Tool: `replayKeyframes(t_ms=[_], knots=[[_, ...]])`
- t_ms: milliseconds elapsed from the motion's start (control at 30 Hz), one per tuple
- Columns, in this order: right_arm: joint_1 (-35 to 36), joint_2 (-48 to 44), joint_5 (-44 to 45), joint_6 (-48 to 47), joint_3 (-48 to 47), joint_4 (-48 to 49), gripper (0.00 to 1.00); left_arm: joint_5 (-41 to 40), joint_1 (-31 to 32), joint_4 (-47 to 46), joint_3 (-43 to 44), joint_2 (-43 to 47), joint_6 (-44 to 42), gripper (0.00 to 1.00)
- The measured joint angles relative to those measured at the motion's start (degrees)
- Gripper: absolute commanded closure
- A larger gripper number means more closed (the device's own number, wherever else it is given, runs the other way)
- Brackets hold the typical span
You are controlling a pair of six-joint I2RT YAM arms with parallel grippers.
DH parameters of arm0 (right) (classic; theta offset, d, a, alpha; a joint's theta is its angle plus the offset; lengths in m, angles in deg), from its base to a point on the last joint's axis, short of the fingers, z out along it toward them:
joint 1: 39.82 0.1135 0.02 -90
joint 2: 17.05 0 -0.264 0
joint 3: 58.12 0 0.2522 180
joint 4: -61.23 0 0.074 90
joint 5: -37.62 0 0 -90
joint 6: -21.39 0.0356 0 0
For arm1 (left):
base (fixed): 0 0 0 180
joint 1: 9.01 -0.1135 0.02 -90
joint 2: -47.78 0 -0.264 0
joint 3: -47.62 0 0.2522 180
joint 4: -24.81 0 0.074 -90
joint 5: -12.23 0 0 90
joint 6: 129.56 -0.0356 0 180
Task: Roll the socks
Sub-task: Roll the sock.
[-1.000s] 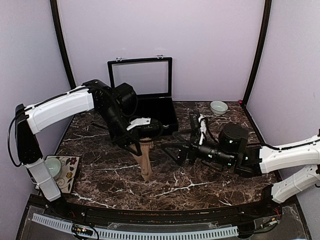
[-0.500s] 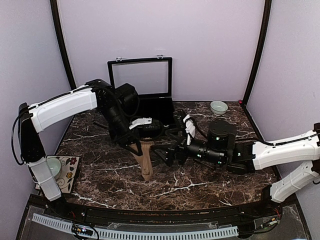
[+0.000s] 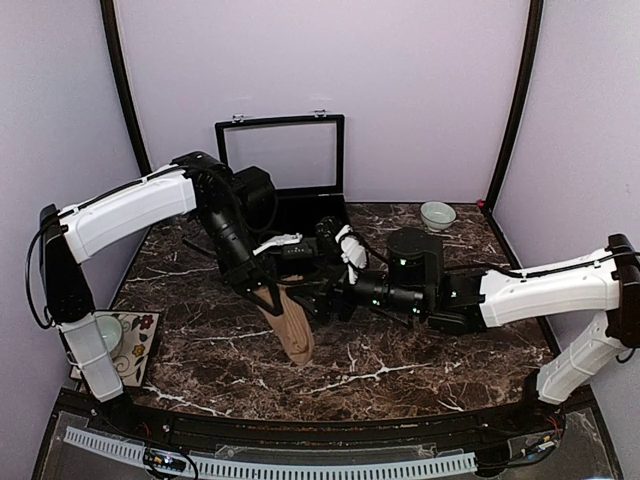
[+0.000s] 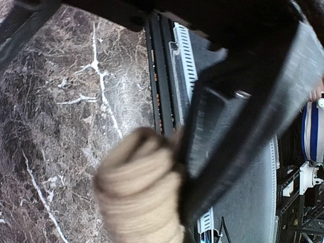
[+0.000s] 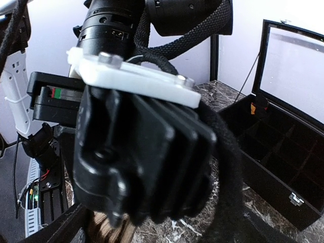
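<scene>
Looking across the marble tabletop [image 3: 430, 375], with the open black case [image 3: 310, 225] behind both arms, I have the left end effector [image 3: 266, 290] pinched shut on the upper end of the tan sock [image 3: 292, 330]. The sock hangs below it, its lower end down at the tabletop. The right end effector [image 3: 318, 298] sits just beside the sock; I cannot tell how its jaws stand. The sock looks light, limp and stretchy, so I'd take it across its hanging middle.

Left white-and-black arm [image 3: 130, 205]: arched forward, left black two-finger gripper [image 3: 268, 292] clamped on tan-brown sock [image 3: 292, 328]. Right white-and-black arm [image 3: 540, 290]: stretched low leftward, right black two-finger gripper [image 3: 322, 298] close by, jaw spread unclear.
</scene>
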Motion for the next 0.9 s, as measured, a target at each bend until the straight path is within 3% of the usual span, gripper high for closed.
replayKeyframes(t_ms=[200, 333, 500, 733, 800, 900], knots=[[-2.38, -1.07, -7.23, -3.56, 0.28, -1.64, 0.14, 2.67, -0.07, 2.56, 1.25, -0.79, -2.56, 1.0], [-2.49, -1.22, -10.8, -5.55, 0.07, -3.63, 0.21, 3.61, -0.07, 3.65, 1.29, -0.81, -3.15, 1.0], [-2.54, -1.2, -14.23, -6.43, -0.52, -3.76, 0.45, 4.85, -0.07, 4.17, 1.55, -0.81, -3.93, 1.0], [-2.82, -0.46, -18.16, -5.38, -1.53, -3.69, 0.53, 5.33, -0.09, 4.55, 1.55, -0.81, -5.07, 1.0], [-3.04, -0.44, -18.8, -4.83, -1.53, -3.72, 0.62, 4.98, -0.09, 4.52, 1.55, -0.81, -5.42, 1.0], [-3.48, -0.44, -20.13, -3.67, -1.53, -3.45, 0.84, 3.34, -0.09, 4.09, 1.55, -0.81, -5.51, 1.0]])
